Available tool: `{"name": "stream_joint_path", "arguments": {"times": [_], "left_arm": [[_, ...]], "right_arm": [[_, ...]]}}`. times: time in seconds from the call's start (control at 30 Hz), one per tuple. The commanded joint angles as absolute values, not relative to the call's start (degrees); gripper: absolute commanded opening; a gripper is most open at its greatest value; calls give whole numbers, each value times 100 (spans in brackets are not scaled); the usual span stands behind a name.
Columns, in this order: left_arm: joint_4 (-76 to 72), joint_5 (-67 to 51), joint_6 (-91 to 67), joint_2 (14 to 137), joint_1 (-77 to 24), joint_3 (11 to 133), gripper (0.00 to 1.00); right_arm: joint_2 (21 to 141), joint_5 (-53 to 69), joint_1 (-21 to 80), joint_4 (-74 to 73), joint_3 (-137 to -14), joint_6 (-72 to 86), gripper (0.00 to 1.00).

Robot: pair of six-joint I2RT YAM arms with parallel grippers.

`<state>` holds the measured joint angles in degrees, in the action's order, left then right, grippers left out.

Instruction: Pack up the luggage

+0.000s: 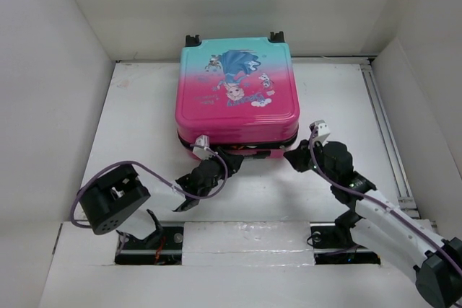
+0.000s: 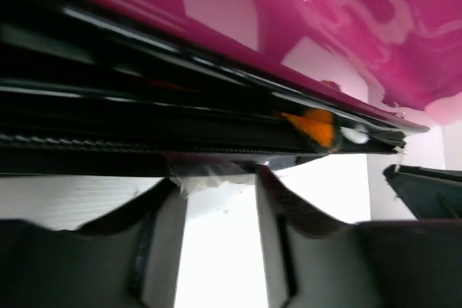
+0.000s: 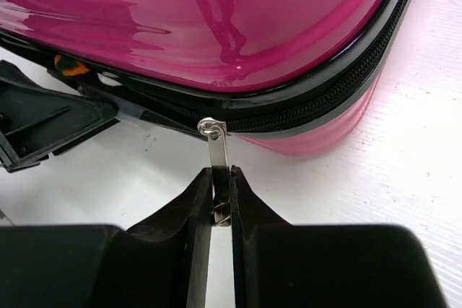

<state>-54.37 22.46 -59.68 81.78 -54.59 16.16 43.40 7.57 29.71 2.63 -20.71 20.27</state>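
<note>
Top external view puts the luggage (image 1: 238,99) lid-up at the 12 o'clock half of the table (image 1: 144,106), with both arms working its 6 o'clock edge. Your left gripper (image 1: 231,159) sits at about 7 o'clock of the case. In the left wrist view its fingers (image 2: 162,210) are spread, tips right up against the zip (image 2: 144,146). I see nothing firmly held between them, though a scrap of clear film near one tip is hard to read. Something orange (image 2: 314,126) pokes out of the seam toward 3 o'clock in that view, and that is your main worry: I judge it will jam the slider if you drag across it. Use the left tips to press the lid down and tuck the orange thing inward first. At about 5 o'clock of the case, your right gripper (image 1: 294,156) is pressed together on the pull (image 3: 219,153), pinching the flat metal tab low down while its top ring hangs from the slider. Haul along the line of the zip, not out from the shell, so the tab does not slip free. Go slowly around the rounded corner, and let the left hand brace the case against sliding on the table.
</note>
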Motion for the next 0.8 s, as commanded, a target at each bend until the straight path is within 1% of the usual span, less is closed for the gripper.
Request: {"name": "stream_joint_path", "arguments": {"times": [0.0, 0.07, 0.1, 0.13, 0.17, 0.33, 0.47, 0.63, 0.7, 0.77], "left_arm": [[-5915, 2619, -5801, 8297, -5379, 2100, 32], [-5967, 2619, -5669, 8428, -5379, 2170, 21], [-5968, 2619, -5582, 8481, -5379, 2249, 9], [-5968, 2619, -5581, 8481, -5379, 2250, 3], [-5968, 2619, -5529, 8577, -5379, 2337, 0], [-6169, 2427, -5353, 8973, -5379, 2540, 0], [-6170, 2478, -5353, 9026, -5379, 2488, 0], [-6231, 2479, -5353, 8588, -5379, 2145, 0], [-6231, 2408, -5353, 8403, -5379, 1961, 0], [-5951, 2320, -5405, 8087, -5379, 1846, 1]], "right_arm": [[4131, 1406, 3270, 316, -1899, 2101, 0], [4070, 1406, 3409, 316, -1846, 2101, 0], [4069, 1406, 3462, 316, -1846, 2101, 0], [4069, 1406, 3515, 316, -1846, 2153, 0], [4069, 1406, 3637, 316, -1846, 2153, 0], [4131, 1459, 4121, 510, -1907, 2153, 0], [4298, 915, 4552, 396, -2126, 2153, 0], [4166, 914, 4553, 317, -2179, 2206, 0], [4166, 695, 4553, 185, -2232, 2206, 0], [4166, 581, 4553, 132, -2232, 2206, 0]]}}
